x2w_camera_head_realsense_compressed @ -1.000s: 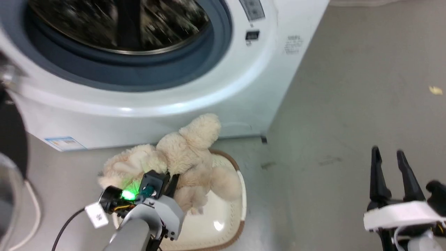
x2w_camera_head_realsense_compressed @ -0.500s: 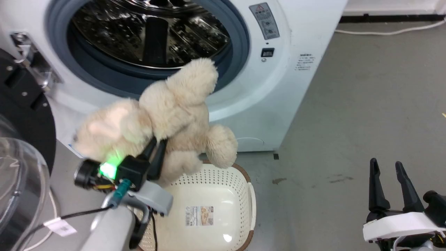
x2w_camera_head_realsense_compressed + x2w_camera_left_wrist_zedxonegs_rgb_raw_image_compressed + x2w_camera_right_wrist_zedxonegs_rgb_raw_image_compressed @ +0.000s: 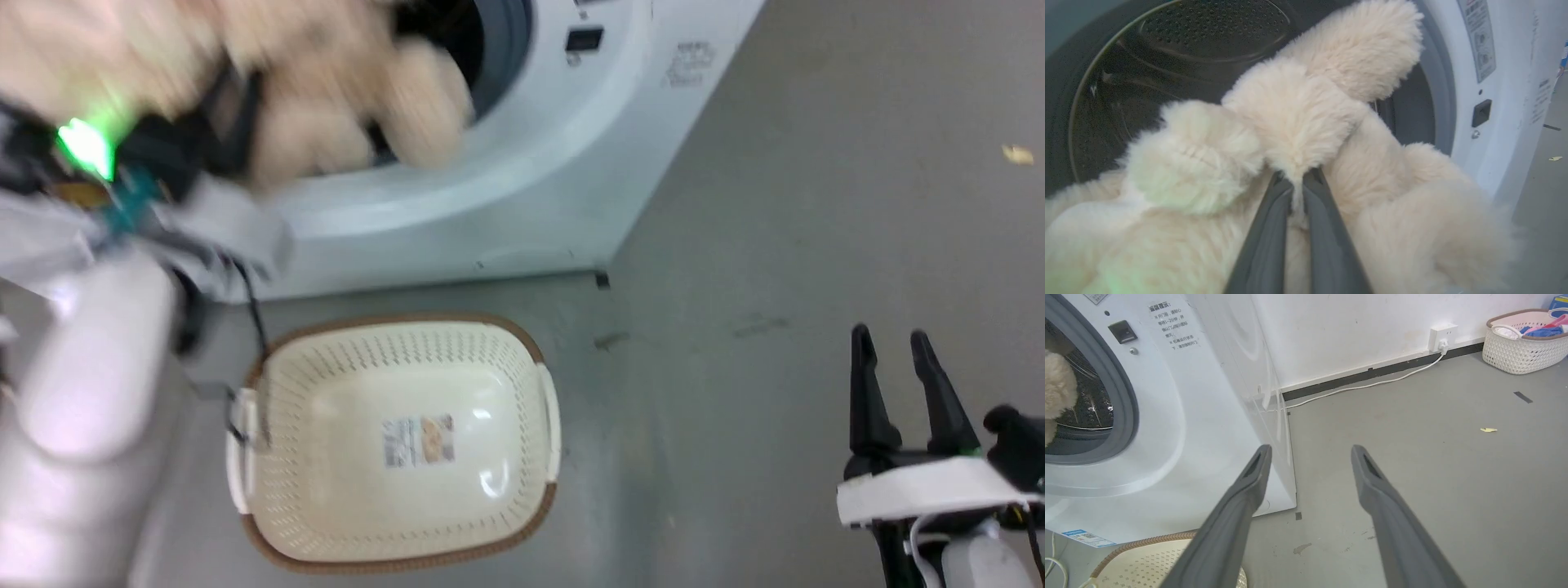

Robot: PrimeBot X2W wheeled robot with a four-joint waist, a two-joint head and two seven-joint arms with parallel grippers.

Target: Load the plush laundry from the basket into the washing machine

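The cream-beige teddy bear plush [image 3: 1298, 118] hangs in front of the washing machine's [image 3: 531, 155] round opening, with my left gripper [image 3: 1298, 179] shut on its fur. In the head view the plush [image 3: 326, 90] is a blur at the upper left, level with the grey gasket [image 3: 1437, 106] and steel drum [image 3: 1167, 61]. One fluffy limb [image 3: 1057, 392] shows at the porthole in the right wrist view. The cream basket [image 3: 326, 408] sits on the floor below with only its label on the bottom. My right gripper [image 3: 898, 351] stands open at the lower right, holding nothing.
Grey floor [image 3: 816, 204] stretches to the right of the washer. A white cable [image 3: 1372, 386] runs along the wall to a socket [image 3: 1443, 335]. A second woven basket [image 3: 1523, 339] with coloured clothes stands at the far wall. A small yellow scrap [image 3: 1488, 430] lies on the floor.
My left gripper has lifted the plush out of the basket and up to the washer's opening. The basket now sits without it. The head camera has shifted; the right gripper kept still.
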